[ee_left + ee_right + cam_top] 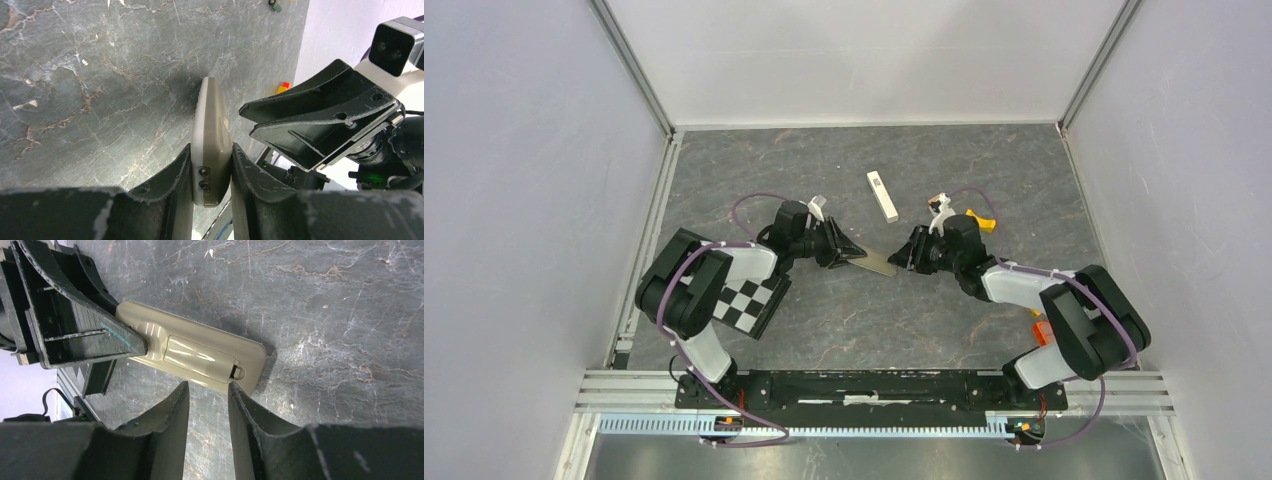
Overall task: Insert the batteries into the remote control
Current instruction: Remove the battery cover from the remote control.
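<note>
Two robot arms meet over the middle of a dark marbled surface (844,330). The left tool (211,167) is closed firmly on one end of the remote control (200,347), gripping it by its two flat faces so it juts toward the other arm. Its grey-olive back faces the right wrist camera, showing a battery cover (197,352) that looks shut, with a small latch tab (239,371) at its end. The right tool (207,390) is parted only slightly and holds nothing, its tips just short of the remote's lower edge, near that tab. One likely battery (274,5), a tiny dark greenish cylinder, lies well apart at the surface's far side. No other can be made out. A long white bar (882,195) lies beyond the arms. The likely risk is in opening the cover. The remote is held at one end only, so a push on the tab could swing it in the grip or slide it out. A fingertip could also skid off the glossy cover and miss the latch.
</note>
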Controlling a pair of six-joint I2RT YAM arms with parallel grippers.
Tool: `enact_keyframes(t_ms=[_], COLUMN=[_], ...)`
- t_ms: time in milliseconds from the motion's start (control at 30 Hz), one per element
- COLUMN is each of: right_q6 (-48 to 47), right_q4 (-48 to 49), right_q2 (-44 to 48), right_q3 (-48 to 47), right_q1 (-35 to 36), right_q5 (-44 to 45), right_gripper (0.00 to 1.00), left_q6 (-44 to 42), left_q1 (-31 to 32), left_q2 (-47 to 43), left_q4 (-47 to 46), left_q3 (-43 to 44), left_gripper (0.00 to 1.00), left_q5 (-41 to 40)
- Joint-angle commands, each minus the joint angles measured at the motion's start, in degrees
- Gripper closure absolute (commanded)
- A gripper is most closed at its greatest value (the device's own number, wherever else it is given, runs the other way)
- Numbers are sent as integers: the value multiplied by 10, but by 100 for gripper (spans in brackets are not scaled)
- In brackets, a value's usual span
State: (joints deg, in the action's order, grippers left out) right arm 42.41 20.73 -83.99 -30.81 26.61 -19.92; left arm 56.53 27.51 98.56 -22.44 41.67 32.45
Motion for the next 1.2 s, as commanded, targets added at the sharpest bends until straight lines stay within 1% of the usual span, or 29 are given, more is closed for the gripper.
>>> enact_keyframes(t_ms=[0, 200, 333, 433, 567, 700, 800, 1033, 1067, 1167], right_q6=[18, 17, 39, 49, 48, 35, 29, 69, 86, 155], right_q4=[59, 57, 116, 139, 114, 75, 69, 125, 146, 257], right_q2=[-20, -37, -53, -63, -76, -71, -70, -97, -101, -113], right_q3=[-4, -5, 10, 15, 5, 3, 2, 10, 18, 49], right_q1=[2, 5, 3, 4, 4, 4, 4, 4, 4, 4], right_q5=[4, 12, -4, -6, -6, 15, 24, -20, -32, -79], right_gripper=[62, 61, 61, 62, 64, 63, 62, 61, 61, 62], left_q6=[8, 8, 8, 7, 7, 8, 9, 9, 9, 8], left_q1=[4, 4, 5, 5, 6, 5, 6, 6, 6, 10], left_q2=[0, 1, 2, 2, 4, 5, 7, 9, 8, 11], left_q4=[5, 5, 5, 5, 5, 5, 5, 5, 4, -1], left_q3=[-12, -13, -12, -10, -10, -9, -8, -6, -7, -7], left_gripper=[98, 98, 98, 98, 98, 98, 98, 98, 98, 98], left_q5=[-24, -22, -21, -18, -16, -17, -17, -11, -9, -5])
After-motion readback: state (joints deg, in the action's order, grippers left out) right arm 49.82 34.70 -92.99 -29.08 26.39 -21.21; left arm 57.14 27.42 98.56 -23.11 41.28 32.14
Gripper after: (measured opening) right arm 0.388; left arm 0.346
